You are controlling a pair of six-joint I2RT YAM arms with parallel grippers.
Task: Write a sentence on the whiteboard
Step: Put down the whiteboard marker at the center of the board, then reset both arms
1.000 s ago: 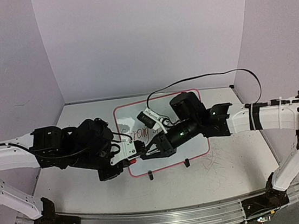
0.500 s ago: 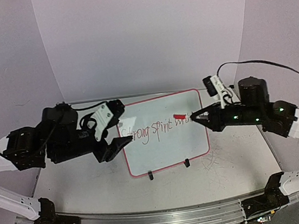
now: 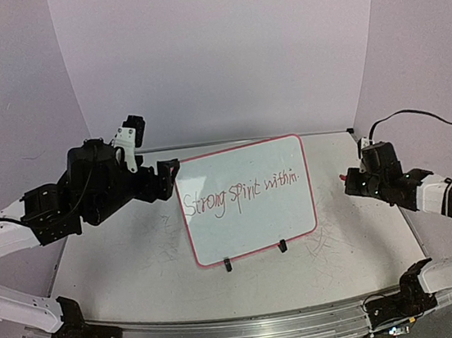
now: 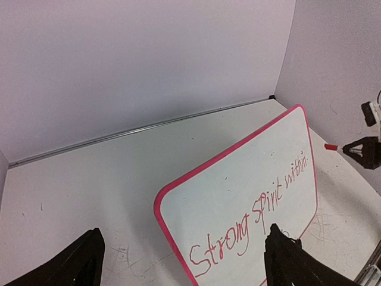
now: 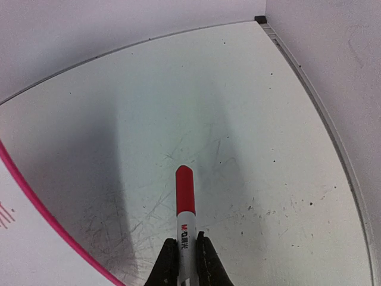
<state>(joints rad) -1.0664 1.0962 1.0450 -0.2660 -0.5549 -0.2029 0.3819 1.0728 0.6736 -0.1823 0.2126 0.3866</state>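
While the left gripper [image 3: 164, 179] hangs wide open just beside the whiteboard [image 3: 250, 230], a careless swing could topple it. Board stands mid-table, the sentence [image 3: 241, 193] apparently complete. Right gripper [image 5: 184, 262], clamped on the red marker [image 5: 185, 193], sits well apart.

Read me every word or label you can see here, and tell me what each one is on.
"Strong spirit within." in red handwriting on the whiteboard.
"M" then characters too blurred to read, on the marker label.
Nothing else is legible.
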